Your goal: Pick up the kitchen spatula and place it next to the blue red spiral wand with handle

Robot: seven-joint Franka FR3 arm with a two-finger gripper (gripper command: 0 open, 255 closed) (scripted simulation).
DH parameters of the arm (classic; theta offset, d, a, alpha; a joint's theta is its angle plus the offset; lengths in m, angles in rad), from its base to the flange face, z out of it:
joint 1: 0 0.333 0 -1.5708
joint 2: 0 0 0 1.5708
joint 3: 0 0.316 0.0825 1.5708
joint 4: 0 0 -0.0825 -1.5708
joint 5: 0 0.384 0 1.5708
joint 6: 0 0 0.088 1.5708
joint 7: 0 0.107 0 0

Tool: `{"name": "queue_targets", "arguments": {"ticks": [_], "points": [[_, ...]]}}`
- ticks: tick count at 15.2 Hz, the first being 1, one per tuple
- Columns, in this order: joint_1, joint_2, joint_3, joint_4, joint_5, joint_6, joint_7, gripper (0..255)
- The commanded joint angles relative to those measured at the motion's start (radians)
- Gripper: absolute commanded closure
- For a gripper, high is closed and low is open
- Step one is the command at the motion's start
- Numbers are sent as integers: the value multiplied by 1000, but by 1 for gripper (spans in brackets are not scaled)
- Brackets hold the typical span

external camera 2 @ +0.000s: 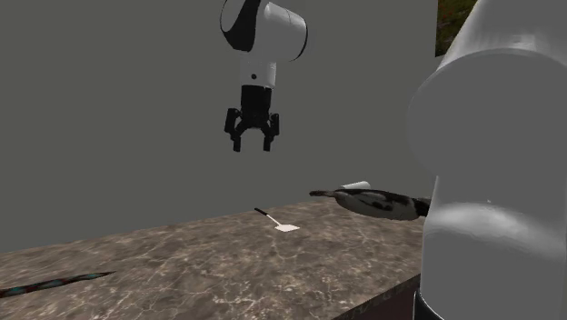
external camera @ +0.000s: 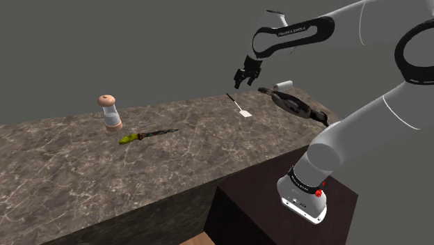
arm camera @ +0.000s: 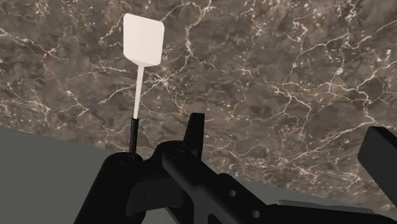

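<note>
Spatula (external camera: 240, 108) flat on marble counter (external camera: 209, 156), white blade and dark handle, near the pan (external camera: 292, 103), gripper (external camera: 241, 85) in the air above it, also near the pan, fingers (arm camera: 380, 153) apart (nothing between them), wand (external camera: 146, 134) with yellow handle well apart from the pan

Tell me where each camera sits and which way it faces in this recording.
Shoulder view: beside and behind the stand, looking down across the marbled counter; arm and open hand above the spatula.
Second exterior view: low, near the arm, facing much as the shoulder view does, toward a grey wall; a big white link at right, hand overhead.
Wrist view: on the hand, looking down at counter and spatula; two black fingers show.
Shared: all show the spatula; both exterior views show the dark pan.
</note>
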Motion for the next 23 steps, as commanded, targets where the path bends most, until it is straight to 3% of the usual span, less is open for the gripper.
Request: {"name": "queue_targets", "arguments": {"ticks": [1, 12, 23], "points": [[-10, 70, -17, 17, 2, 48, -11, 0], [-71, 456, -86, 201, 69, 222, -91, 0], [-167, 820, -93, 472, 160, 286, -157, 0]]}}
